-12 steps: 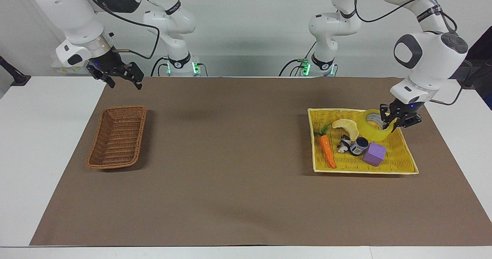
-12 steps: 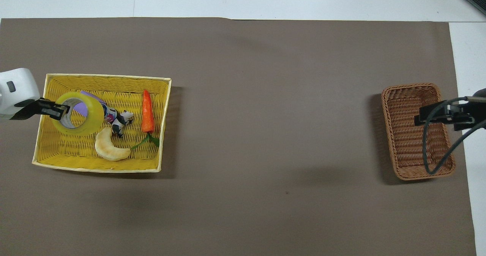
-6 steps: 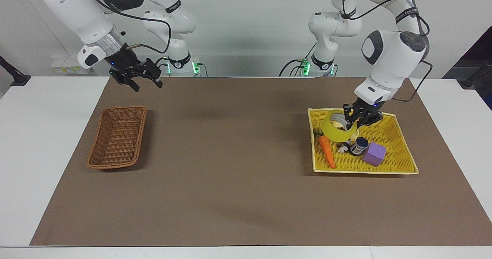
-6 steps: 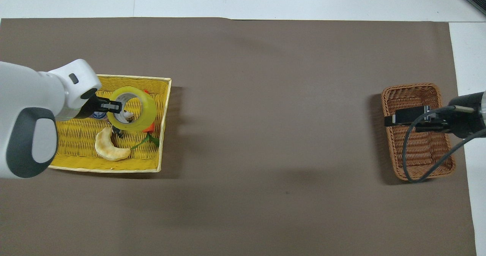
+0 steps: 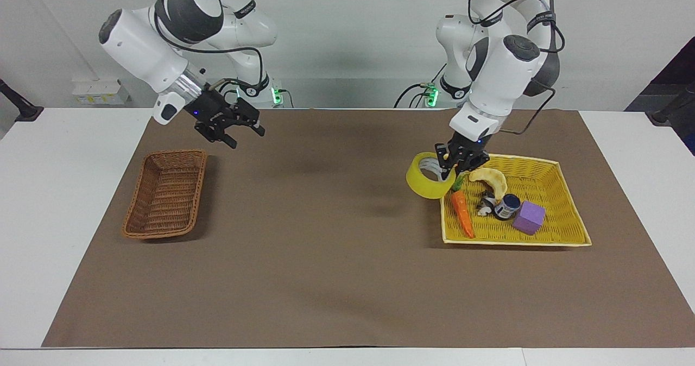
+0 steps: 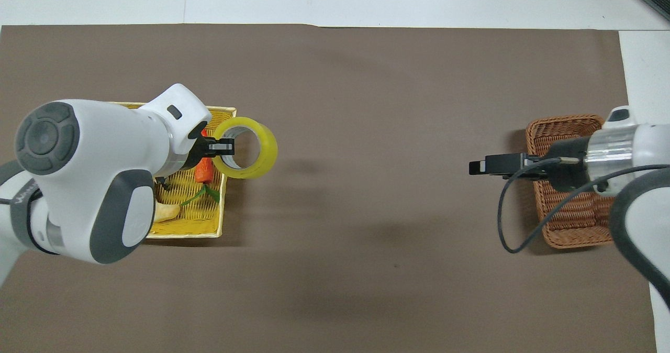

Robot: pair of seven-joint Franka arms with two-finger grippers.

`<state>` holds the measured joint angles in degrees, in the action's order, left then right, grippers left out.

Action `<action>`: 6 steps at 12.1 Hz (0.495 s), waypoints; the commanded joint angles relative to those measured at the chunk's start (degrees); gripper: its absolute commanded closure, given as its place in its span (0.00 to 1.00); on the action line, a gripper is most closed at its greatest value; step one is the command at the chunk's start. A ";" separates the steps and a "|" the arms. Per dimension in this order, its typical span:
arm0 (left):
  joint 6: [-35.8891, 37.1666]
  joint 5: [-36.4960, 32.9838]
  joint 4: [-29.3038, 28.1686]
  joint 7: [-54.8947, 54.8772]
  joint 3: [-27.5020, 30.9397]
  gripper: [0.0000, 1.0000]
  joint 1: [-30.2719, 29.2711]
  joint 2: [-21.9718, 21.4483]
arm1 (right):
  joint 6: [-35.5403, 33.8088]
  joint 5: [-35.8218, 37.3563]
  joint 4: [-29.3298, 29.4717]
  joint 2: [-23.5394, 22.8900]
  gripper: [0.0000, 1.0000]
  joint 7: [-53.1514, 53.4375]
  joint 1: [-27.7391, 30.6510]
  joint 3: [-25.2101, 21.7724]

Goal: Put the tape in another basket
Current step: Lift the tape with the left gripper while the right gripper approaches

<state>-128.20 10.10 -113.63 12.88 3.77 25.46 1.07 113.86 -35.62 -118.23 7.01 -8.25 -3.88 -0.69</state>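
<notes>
The left pincer [image 5: 452, 166] was clamped on the wall of the tape [image 5: 430, 182], one finger inside the core. Over the past second it had carried the roll from above the yellow tray [image 5: 564, 230] to just past the tray's edge on the side toward the wicker basket [image 5: 165, 195], so the lift-out looked done and the long crossing remained. The right pincer [image 5: 239, 132], fingers apart, had swung from beside the basket out toward the tray, seemingly for a handover.
</notes>
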 commanded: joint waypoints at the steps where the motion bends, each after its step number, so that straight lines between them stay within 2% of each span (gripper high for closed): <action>1: -5.02 2.03 0.69 6.17 0.97 1.00 4.84 2.43 | 9.85 -4.01 -3.42 -1.80 0.00 -0.81 -6.04 -0.01; 4: -10.12 2.11 1.21 13.12 0.97 1.00 9.16 5.60 | 14.37 -11.03 -3.07 -4.72 0.00 -3.51 -8.69 0.08; 5: -10.66 2.98 1.21 14.09 0.97 1.00 10.30 5.70 | 14.72 -15.92 -2.19 -6.03 0.00 -6.57 -8.95 -0.01; 6: -11.10 4.12 1.13 14.37 0.97 1.00 10.66 5.70 | 16.90 -17.80 -1.49 -7.43 0.00 -7.82 -10.52 -0.01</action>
<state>-138.33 12.14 -113.56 26.03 3.67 34.47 6.66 128.68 -48.74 -121.24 1.72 -12.14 -13.32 -0.47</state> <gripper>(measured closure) 0.780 0.000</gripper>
